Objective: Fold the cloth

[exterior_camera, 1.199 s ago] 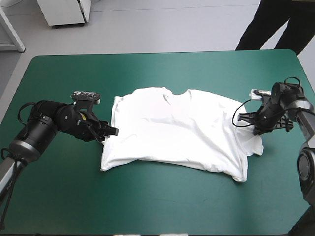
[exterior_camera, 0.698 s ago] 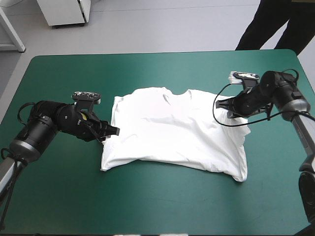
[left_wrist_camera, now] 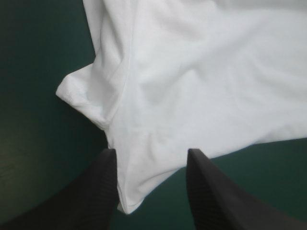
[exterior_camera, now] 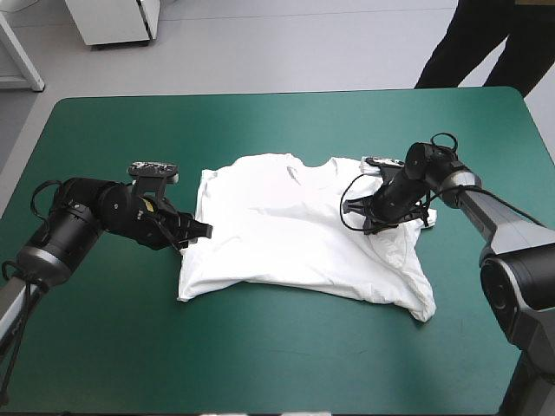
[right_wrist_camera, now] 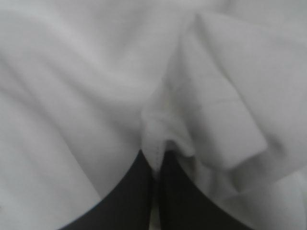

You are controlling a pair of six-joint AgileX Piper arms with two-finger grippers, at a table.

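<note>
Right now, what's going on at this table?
Two robot arms are folding a white T-shirt that lies mostly flat on the teal-green table. The right gripper is shut on a pinch of fabric from the shirt's right side, held over the shirt's body. The left gripper is open, raised over the shirt's left edge.

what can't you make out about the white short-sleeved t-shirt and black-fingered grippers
High view: one sleeve of the white short-sleeved T-shirt, covered by the right gripper.
Right wrist view: any T-shirt edge; white cloth fills it.
Left wrist view: the T-shirt's far side, cut off beyond the left gripper.
</note>
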